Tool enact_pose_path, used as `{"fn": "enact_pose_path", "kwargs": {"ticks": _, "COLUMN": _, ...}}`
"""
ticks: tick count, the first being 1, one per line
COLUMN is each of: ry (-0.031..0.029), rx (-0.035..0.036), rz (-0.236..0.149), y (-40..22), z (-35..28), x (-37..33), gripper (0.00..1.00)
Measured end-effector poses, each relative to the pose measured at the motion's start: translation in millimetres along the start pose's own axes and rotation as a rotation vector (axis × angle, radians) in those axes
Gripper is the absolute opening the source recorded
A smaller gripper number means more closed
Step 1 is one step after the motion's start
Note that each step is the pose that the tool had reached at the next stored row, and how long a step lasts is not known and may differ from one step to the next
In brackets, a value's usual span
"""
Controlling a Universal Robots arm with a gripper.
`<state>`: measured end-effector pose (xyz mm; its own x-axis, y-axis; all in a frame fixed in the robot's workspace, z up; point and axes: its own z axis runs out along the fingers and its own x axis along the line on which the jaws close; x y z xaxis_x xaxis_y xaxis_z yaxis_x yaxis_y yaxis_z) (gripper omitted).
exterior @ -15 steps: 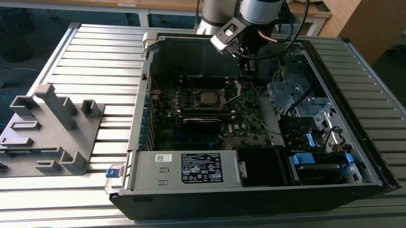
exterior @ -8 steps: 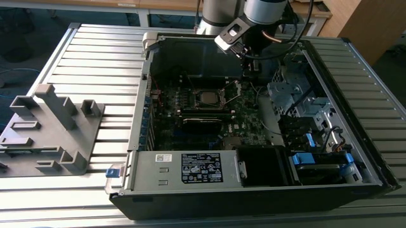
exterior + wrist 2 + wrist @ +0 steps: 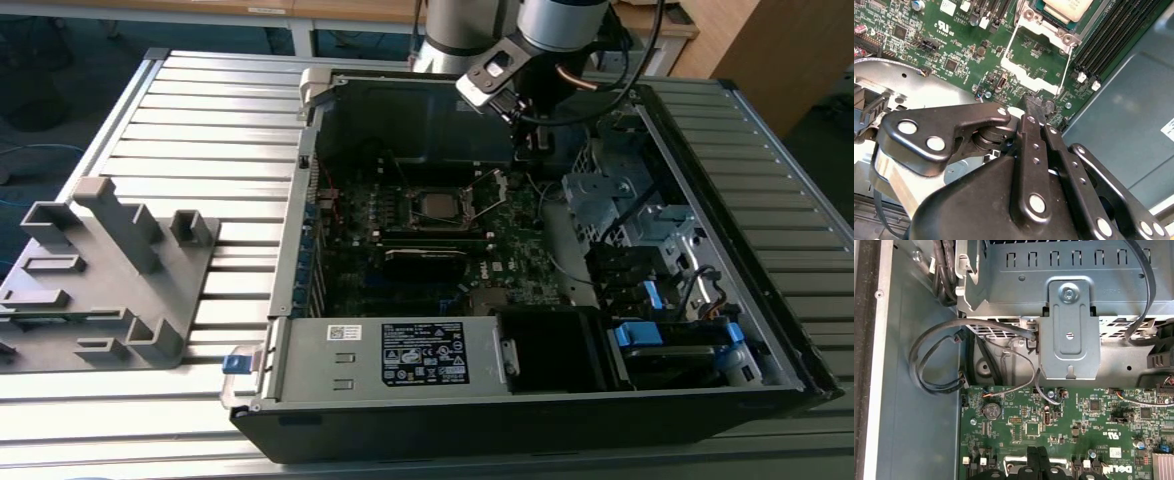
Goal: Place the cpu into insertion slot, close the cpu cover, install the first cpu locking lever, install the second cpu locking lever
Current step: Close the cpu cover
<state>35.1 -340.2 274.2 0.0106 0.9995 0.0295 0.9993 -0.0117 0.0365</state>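
I had the pincer (image 3: 1036, 106) clenched on nothing, tips just beside the free edge of the open cover (image 3: 1019, 72). The seated cpu (image 3: 1069, 7) lay beyond it, toward the exterior view's left.

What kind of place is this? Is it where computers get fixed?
Probably a robot lab or workshop. A robot arm reaches into an open computer case lying on a slatted metal table, with wooden desks behind.

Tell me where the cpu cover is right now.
In the second wrist view, the cpu cover is swung open between the cpu and the gripper.
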Motion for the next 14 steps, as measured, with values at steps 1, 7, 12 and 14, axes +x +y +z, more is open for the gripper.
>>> {"fn": "enact_pose_path", "kwargs": {"ticks": 1, "ry": 0.0000, "rx": 0.0000, "rz": 0.000, "y": 0.5, "z": 0.1, "x": 0.0, "gripper": 0.11}}
{"fn": "enact_pose_path", "kwargs": {"ticks": 7, "ry": 0.0000, "rx": 0.0000, "rz": 0.000, "y": 6.0, "z": 0.8, "x": 0.1, "gripper": 0.11}}
{"fn": "enact_pose_path", "kwargs": {"ticks": 12, "ry": 0.0001, "rx": 0.0000, "rz": 0.000, "y": 6.5, "z": 0.9, "x": 0.1, "gripper": 0.11}}
{"fn": "enact_pose_path", "kwargs": {"ticks": 14, "ry": -0.0001, "rx": 0.0000, "rz": 0.000, "y": 6.5, "z": 0.9, "x": 0.1, "gripper": 0.11}}
